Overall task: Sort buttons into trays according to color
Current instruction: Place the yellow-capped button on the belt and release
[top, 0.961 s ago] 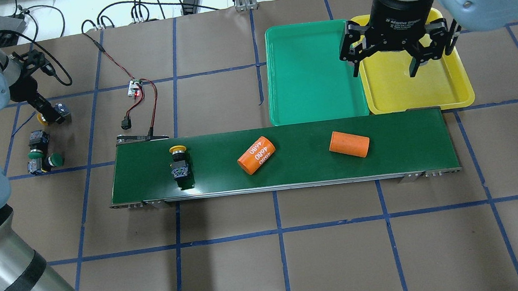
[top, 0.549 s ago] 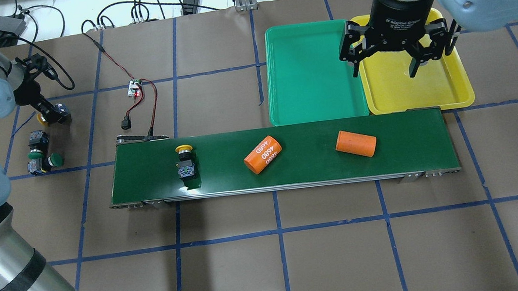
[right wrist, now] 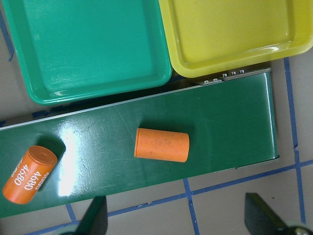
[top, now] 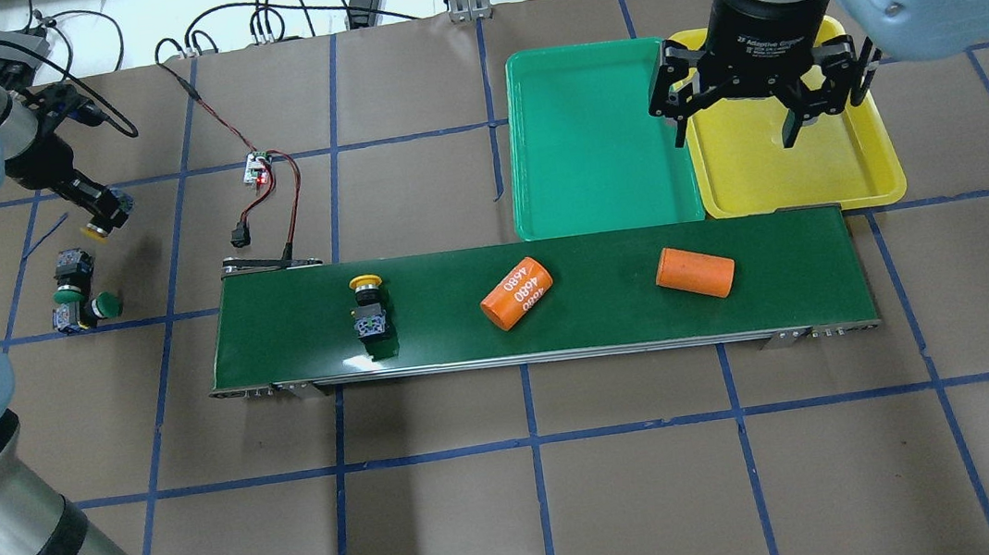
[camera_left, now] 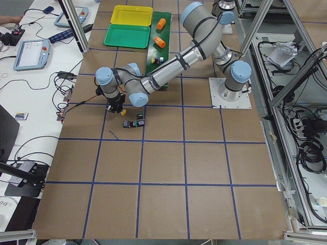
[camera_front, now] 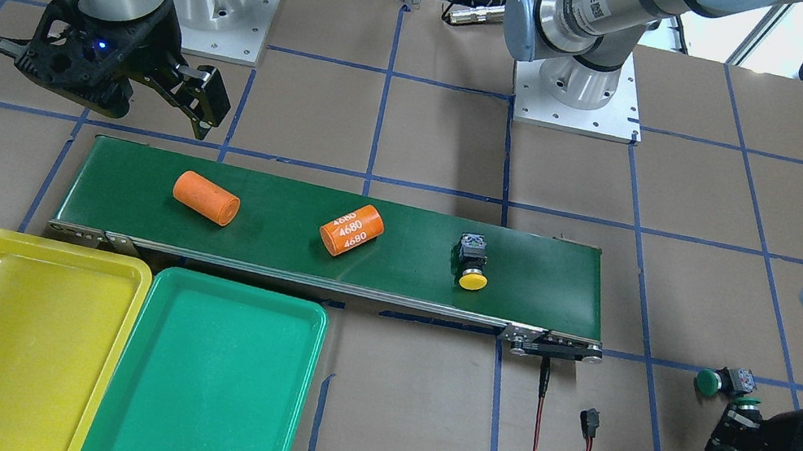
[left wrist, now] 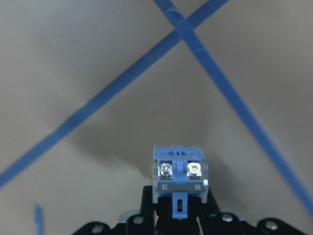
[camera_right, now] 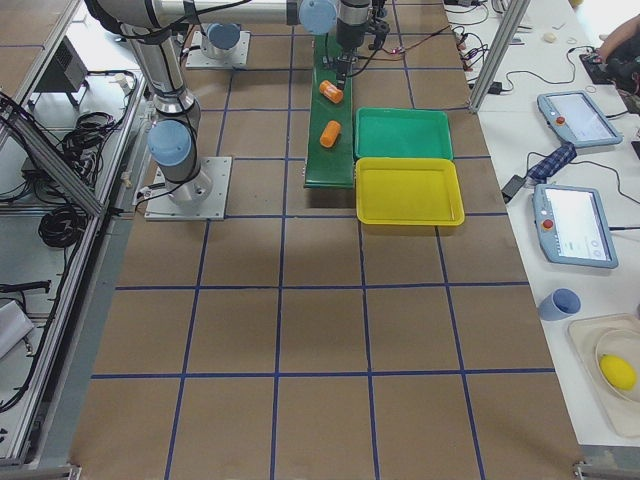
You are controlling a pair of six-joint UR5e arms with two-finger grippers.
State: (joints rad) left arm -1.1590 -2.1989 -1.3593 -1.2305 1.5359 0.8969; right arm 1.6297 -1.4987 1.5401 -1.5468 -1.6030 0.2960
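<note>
Left claw [top: 100,213] clamped on a yellow-capped button [left wrist: 180,172]; the conveyor belt [top: 610,311] lies to its right. Yellow tray [top: 874,178] sits beyond (right claw [top: 735,136], wide open and empty, is nearer).

Bright, even light from above, with soft shadows. White glare streaks the long dark-green conveyor belt [right wrist: 98,132]. The left wrist view is blurred.

The orange cylinder [top: 516,294] near the middle of the belt [top: 611,320] carried "4680" in white, printed more than once. The black body of the right gripper [top: 735,136] read "2F Adaptive Gripper" in small white letters.
</note>
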